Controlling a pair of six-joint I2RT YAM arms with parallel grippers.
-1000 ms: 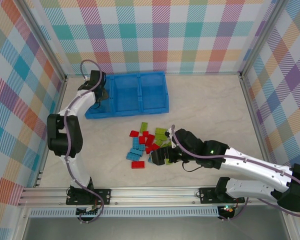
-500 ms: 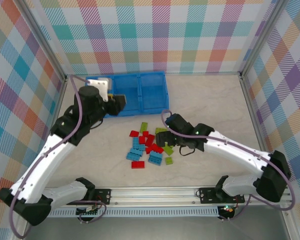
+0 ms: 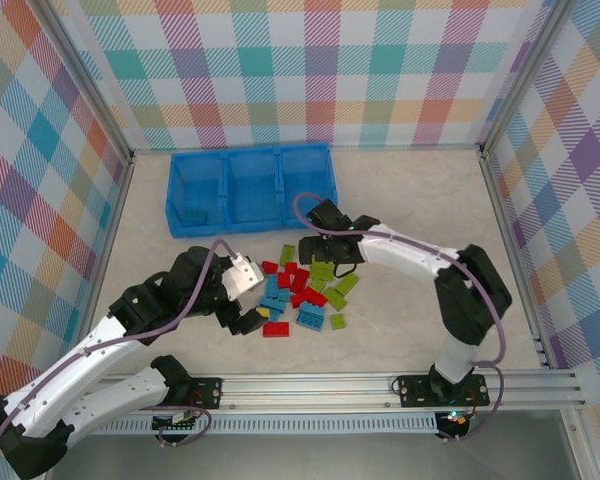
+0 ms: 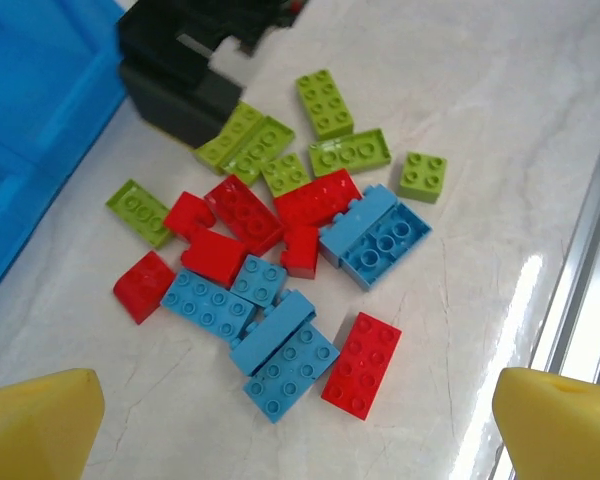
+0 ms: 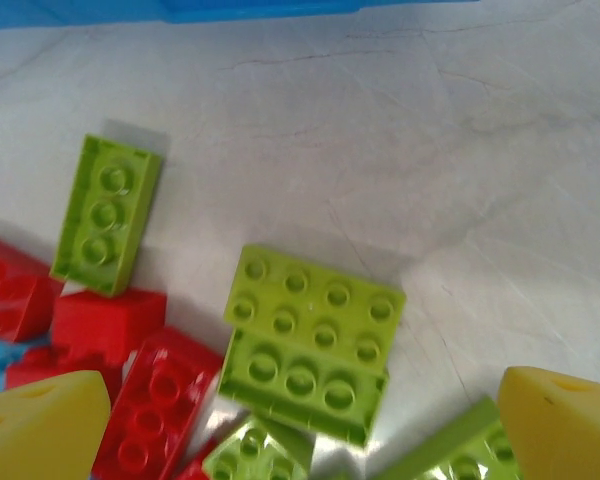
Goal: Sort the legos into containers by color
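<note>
Legos (image 3: 298, 296) in red, light blue and lime green lay in a loose heap on the pale marbled surface (image 3: 420, 200), near the long blue tray (image 3: 250, 153) but apart from it. The tray stood at the far side with its three compartments in a row, and one small brick (image 3: 195, 213), greenish as far as could be told, sat in the left compartment. The left hand (image 3: 254, 319) hung at the near left edge of the heap, its yellow fingertips (image 4: 35, 420) spread wide with nothing between them. In the left wrist view the heap lay just beyond those tips, a red brick (image 4: 362, 364) and a light blue brick (image 4: 290, 370) nearest, and a small square lime brick (image 4: 422, 173) lay a little apart on the far right. The right hand (image 3: 318, 252) was at the far edge of the heap, between the tray and the bricks, likewise spread and pinching nothing. In the right wrist view, two lime bricks (image 5: 315, 300) lay pressed side by side between its tips, one studs up, the other upside down. A narrower lime brick (image 5: 105, 215) lay further left, beside a cluster of red ones (image 5: 110, 320). Neither hand touched a brick.
</note>
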